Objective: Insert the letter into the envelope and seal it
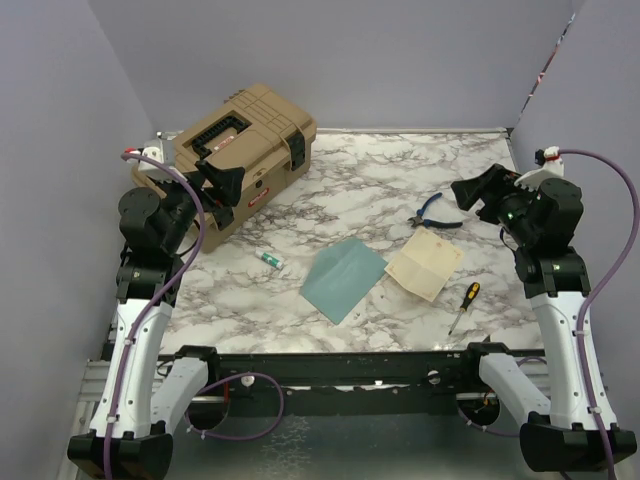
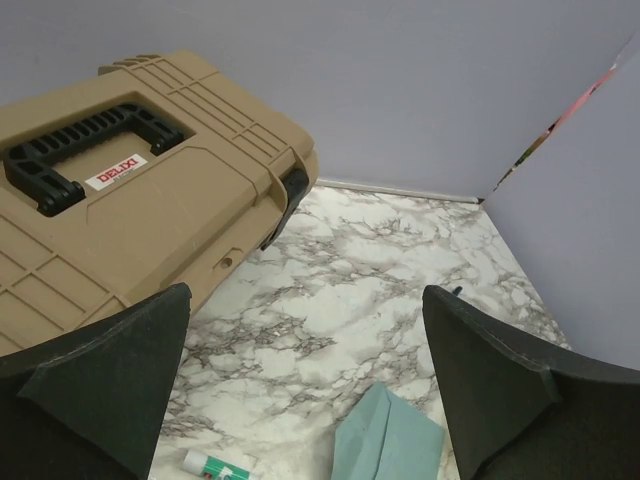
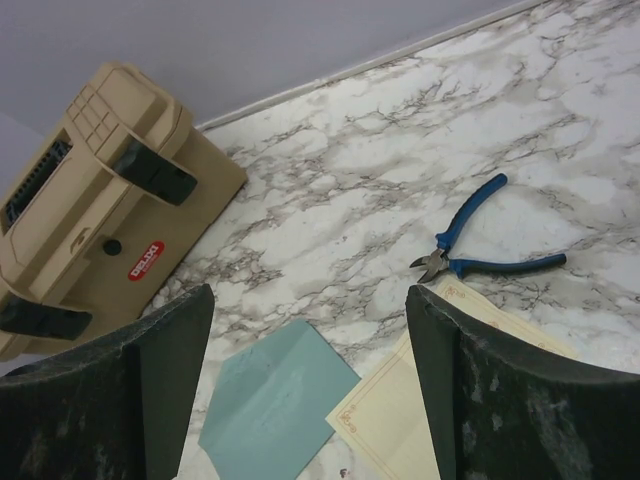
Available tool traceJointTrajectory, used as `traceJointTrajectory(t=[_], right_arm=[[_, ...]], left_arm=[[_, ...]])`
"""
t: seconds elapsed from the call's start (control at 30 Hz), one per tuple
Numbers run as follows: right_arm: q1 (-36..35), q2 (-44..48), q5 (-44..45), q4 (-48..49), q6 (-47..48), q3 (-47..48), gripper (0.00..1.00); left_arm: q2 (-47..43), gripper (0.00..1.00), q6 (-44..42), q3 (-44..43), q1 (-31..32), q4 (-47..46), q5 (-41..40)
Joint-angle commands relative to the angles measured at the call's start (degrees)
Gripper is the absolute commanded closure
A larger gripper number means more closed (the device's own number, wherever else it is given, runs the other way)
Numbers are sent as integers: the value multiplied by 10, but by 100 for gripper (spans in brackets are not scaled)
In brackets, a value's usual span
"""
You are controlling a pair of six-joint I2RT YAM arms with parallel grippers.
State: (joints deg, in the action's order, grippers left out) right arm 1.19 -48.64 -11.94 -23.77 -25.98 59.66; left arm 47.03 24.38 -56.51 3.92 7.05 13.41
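The teal envelope (image 1: pixel 344 280) lies flat at the middle of the marble table, also seen in the left wrist view (image 2: pixel 388 442) and the right wrist view (image 3: pixel 280 402). The cream letter (image 1: pixel 424 265) lies unfolded just to its right, its bordered corner close to the envelope (image 3: pixel 398 425). My left gripper (image 1: pixel 222 187) is raised over the left side near the toolbox, open and empty (image 2: pixel 305 385). At the right, my right gripper (image 1: pixel 478 192) hangs open and empty above the table (image 3: pixel 310 385).
A tan toolbox (image 1: pixel 236 150) stands at the back left. Blue-handled pliers (image 1: pixel 436 212) lie behind the letter. A yellow-handled screwdriver (image 1: pixel 464 303) lies to the letter's front right. A small glue stick (image 1: pixel 270 260) lies left of the envelope. Purple walls enclose the table.
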Motion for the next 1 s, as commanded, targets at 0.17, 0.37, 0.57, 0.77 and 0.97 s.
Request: traceJointTrajectory(t=[0.17,0.37,0.57,0.77,0.97], right_arm=[[1,0,-11,-7,-9,-6,18],[1,6,9,-11,-17,-20,19],[1,6,-29,-5,-22,-53,19],[1,-20,-93,16,-64,-119,22],[1,-42,-49,0,-96,-171,25]], left_arm=[[-12,1,2,-4,6,16,55],[-6,1,-27,-26,16,16,110],[44,1,2,-23,55,11,220],[76,1,23,11,182,-21,156],[140,1,73,60,290,-102,74]])
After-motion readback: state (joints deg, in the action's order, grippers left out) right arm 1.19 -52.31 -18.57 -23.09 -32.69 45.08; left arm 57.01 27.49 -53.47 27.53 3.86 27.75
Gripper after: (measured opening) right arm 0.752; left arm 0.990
